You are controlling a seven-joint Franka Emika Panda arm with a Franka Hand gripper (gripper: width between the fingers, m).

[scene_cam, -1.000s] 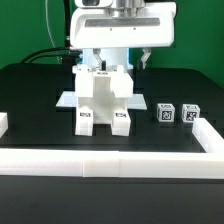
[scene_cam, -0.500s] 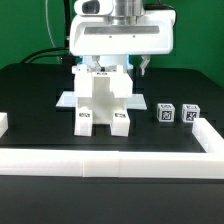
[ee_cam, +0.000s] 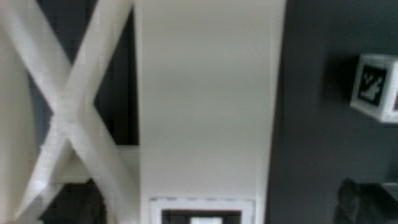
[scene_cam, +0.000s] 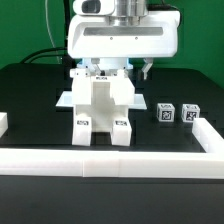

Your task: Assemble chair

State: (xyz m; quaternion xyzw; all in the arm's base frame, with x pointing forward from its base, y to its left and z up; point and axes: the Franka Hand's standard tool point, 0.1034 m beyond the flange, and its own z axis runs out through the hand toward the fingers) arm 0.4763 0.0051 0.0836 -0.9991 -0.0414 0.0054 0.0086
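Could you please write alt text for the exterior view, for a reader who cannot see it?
A partly assembled white chair sits on a black table, with the robot's gripper low over its top. Two small tagged white blocks sit apart from it on the exterior view's right, and a white rail borders the table's front.

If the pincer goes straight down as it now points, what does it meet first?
Probably the white chair assembly right below the pincer; it fills the wrist view. How far is unclear.
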